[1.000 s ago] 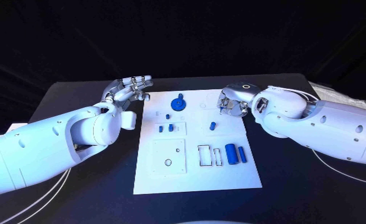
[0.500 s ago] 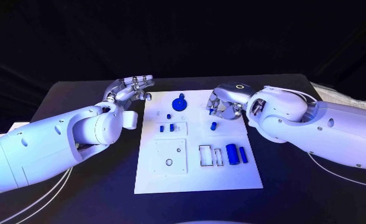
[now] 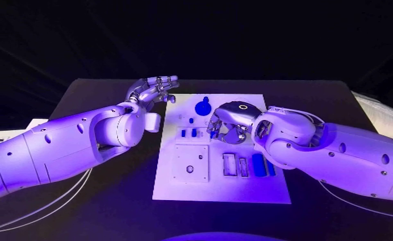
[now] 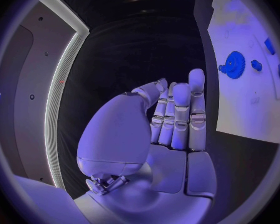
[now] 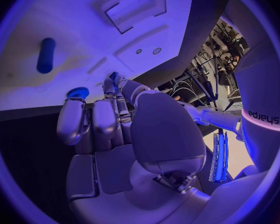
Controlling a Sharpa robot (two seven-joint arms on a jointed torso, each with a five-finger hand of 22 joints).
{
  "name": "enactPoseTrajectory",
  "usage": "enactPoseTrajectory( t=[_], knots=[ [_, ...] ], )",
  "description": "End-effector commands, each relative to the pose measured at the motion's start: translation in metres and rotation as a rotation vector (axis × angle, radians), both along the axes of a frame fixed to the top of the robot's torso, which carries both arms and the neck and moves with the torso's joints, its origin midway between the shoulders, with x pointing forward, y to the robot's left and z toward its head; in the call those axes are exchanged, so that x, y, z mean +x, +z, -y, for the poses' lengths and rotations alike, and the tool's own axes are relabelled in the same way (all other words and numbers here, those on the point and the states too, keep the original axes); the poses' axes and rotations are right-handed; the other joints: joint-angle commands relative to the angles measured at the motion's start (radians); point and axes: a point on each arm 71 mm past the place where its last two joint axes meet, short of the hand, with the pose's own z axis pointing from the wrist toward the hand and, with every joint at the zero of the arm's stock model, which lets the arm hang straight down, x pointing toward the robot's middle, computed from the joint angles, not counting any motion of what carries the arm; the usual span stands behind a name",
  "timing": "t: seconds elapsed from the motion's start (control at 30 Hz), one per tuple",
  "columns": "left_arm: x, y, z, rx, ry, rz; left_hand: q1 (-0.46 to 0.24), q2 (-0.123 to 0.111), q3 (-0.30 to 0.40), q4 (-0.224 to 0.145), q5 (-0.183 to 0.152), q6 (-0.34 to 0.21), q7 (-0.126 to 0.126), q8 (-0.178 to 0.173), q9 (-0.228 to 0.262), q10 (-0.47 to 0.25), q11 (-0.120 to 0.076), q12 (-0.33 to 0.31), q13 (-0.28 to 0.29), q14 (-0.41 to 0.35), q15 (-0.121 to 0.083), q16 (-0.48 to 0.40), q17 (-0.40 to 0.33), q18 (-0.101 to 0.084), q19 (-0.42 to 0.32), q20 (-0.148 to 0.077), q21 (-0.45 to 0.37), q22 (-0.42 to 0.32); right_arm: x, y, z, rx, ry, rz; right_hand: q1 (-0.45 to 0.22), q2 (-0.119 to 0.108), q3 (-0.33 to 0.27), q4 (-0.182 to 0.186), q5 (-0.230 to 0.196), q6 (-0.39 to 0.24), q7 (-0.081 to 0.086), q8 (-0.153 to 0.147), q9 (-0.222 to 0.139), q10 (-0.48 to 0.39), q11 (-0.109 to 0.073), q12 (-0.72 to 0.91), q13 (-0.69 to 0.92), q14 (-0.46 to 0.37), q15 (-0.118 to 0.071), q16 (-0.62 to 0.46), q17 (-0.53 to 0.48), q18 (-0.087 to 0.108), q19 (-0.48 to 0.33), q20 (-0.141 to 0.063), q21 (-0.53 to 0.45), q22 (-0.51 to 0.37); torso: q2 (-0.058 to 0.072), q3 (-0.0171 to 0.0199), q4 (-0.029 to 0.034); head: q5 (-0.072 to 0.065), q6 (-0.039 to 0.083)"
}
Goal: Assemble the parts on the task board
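Note:
The white task board lies in the middle of the table. A blue gear stands near its far edge, and two small blue pegs sit in a left recess. My right hand hangs over the board's middle with its fingers curled down. In the right wrist view that hand has a small blue bit at its fingertips; whether it is held is unclear. A blue peg lies on the board beyond. My left hand hovers off the board's far left corner, fingers straight, holding nothing.
Two blue cylinders lie side by side at the board's right, beside two upright slots. A square plate with holes sits at the board's near left. The gear also appears in the left wrist view.
My right hand has moved from the board's right edge in over its middle and now covers the spot where a small blue peg lay. The left hand has stayed put; the camera shifted.

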Motion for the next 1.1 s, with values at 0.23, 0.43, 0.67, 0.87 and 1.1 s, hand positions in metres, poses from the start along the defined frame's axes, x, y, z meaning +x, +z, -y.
enactPoseTrajectory(
  t=[0.23,0.43,0.67,0.87,1.1],
  knots=[
    [-0.001,0.001,0.006,-0.006,-0.025,0.017,0.012,-0.001,0.001,-0.008,0.005,-0.006,0.001,0.005,-0.001,-0.007,-0.001,0.003,0.002,-0.007,0.0,-0.004,-0.002,0.01,-0.003,0.004,-0.006,0.0,-0.009,-0.022,-0.018,-0.02,0.062,-0.034,0.003,0.01,0.004,-0.004,0.008,0.005,0.002,-0.001,0.001,0.002,0.002,-0.006,0.0,0.022,0.01,0.004,-0.002,-0.018,0.006,-0.001,0.004,0.0,0.0,-0.0001,0.0014,0.03,-0.021],
    [-0.001,0.001,0.007,-0.003,-0.033,0.018,0.012,-0.001,0.001,-0.009,0.005,-0.008,0.002,0.005,-0.002,-0.009,0.0,0.005,0.002,-0.008,0.001,-0.004,-0.003,0.01,-0.003,0.004,-0.006,0.001,-0.01,-0.028,-0.021,-0.022,0.079,-0.059,0.003,0.009,0.003,-0.005,0.008,0.003,0.003,-0.002,0.0,0.0,0.003,-0.009,0.0,0.022,0.011,0.005,-0.001,-0.018,0.006,-0.001,0.005,0.0,0.0,-0.0003,-0.0009,0.037,-0.027],
    [-0.001,0.0,0.007,-0.004,-0.042,0.012,0.011,-0.001,0.001,-0.009,0.005,-0.01,0.002,0.006,-0.002,-0.011,0.001,0.007,0.002,-0.009,0.001,-0.004,-0.003,0.009,-0.004,0.004,-0.006,0.001,-0.013,-0.031,-0.023,-0.021,0.09,-0.073,0.002,0.008,0.003,-0.006,0.008,0.003,0.004,-0.003,0.0,0.0,0.003,-0.009,0.0,0.022,0.011,0.006,-0.001,-0.018,0.006,-0.001,0.006,0.001,-0.001,0.0,-0.0007,0.039,-0.029],
    [0.0,-0.001,0.006,-0.005,-0.042,0.007,0.01,-0.001,0.0,-0.009,0.005,-0.01,0.003,0.006,-0.002,-0.012,0.001,0.008,0.002,-0.009,0.002,-0.004,-0.003,0.009,-0.004,0.005,-0.006,0.001,-0.016,-0.031,-0.023,-0.019,0.099,-0.077,0.002,0.008,0.003,-0.005,0.008,0.003,0.004,-0.003,0.0,0.0,0.003,-0.009,0.0,0.022,0.012,0.006,0.0,-0.018,0.006,-0.001,0.006,0.001,0.0,0.0,0.0009,0.042,-0.033],
    [0.0,-0.001,0.005,-0.005,-0.043,0.004,0.01,-0.001,0.0,-0.009,0.005,-0.01,0.003,0.006,-0.002,-0.012,0.001,0.008,0.002,-0.009,0.002,-0.004,-0.003,0.009,-0.004,0.005,-0.006,0.001,-0.017,-0.032,-0.024,-0.02,0.107,-0.081,-0.002,0.008,0.001,-0.004,0.007,0.002,0.005,-0.004,0.0,0.0,0.005,-0.011,0.0,0.022,0.013,0.007,0.0,-0.018,0.006,0.0,0.006,0.002,-0.001,-0.0006,-0.0001,0.043,-0.035]
  ],
)
